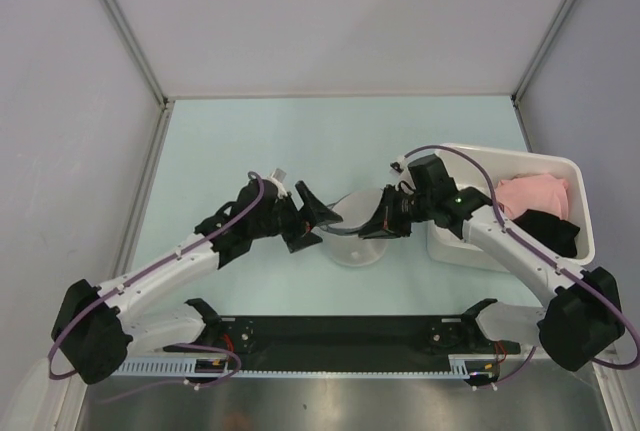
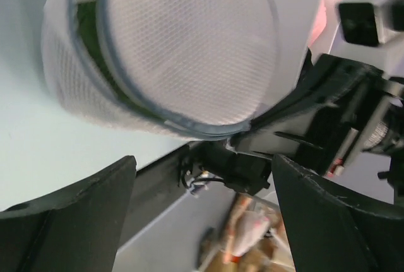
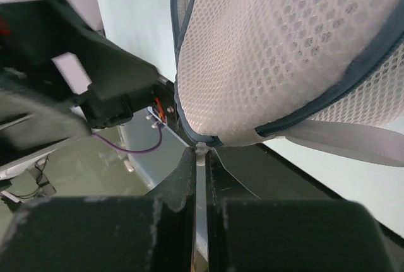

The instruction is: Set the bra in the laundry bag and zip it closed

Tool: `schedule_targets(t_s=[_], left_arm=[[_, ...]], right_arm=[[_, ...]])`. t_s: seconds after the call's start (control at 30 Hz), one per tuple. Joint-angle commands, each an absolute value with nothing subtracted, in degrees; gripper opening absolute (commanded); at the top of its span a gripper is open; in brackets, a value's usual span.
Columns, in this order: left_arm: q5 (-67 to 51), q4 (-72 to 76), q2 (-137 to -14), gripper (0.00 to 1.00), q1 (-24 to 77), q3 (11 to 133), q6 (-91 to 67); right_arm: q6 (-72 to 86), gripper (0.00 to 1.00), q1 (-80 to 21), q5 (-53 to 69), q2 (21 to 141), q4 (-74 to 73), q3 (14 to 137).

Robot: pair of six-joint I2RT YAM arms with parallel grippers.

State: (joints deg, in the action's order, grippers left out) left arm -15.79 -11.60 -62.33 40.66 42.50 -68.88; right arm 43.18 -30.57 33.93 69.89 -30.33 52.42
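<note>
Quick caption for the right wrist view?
Right gripper pinches the zipper pull at the rim of the white mesh bag.

Laundry bag: white honeycomb mesh cloth, matt, edged with smooth grey-blue zipper tape. At its nine o'clock in the left wrist view, olive bra fabric shows, soft and dull. Bin at the bag's three o'clock from above: smooth white plastic, faint sheen, on a matt pale-green table.

A honeycomb weave is shown across the round white mesh laundry bag, which is edged in grey-blue. Dark olive-green bra fabric is glimpsed inside. Plain colours are shown by the pale mint table, white rectangular plastic bin, pink garment and black garment.
</note>
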Motion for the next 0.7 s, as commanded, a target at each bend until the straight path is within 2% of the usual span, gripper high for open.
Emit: schedule_targets(t_s=[0.0,0.13,0.23,0.3,0.5,0.67], left_arm=[[-20.0,-5.2,-60.1,0.92,41.6,37.0,-95.3],[-13.9,-10.1,-58.9,0.92,43.0,38.0,-97.0],[-9.7,-14.1,-59.1,0.93,43.1,38.0,-95.4],[-8.0,-11.3,-59.1,0.93,43.5,36.3,-94.8],[-10.2,-9.7,-64.6,0.96,43.9,36.2,-93.3],[-8.8,-6.6,-69.4,0.87,43.5,38.1,-87.7]], right_arm=[[47.4,0.04,-32.2,33.8,66.5,-28.7,51.4],[49.3,0.07,-32.9,34.5,65.2,-28.8,50.3],[49.8,0.13,-33.5,35.0,65.6,-31.1,50.7],[48.8,0.18,-33.9,36.3,66.2,-33.6,51.2],[48.6,0.20,-35.0,36.5,66.1,-33.3,50.0],[48.3,0.22,-36.4,36.2,67.1,-31.7,49.6]])
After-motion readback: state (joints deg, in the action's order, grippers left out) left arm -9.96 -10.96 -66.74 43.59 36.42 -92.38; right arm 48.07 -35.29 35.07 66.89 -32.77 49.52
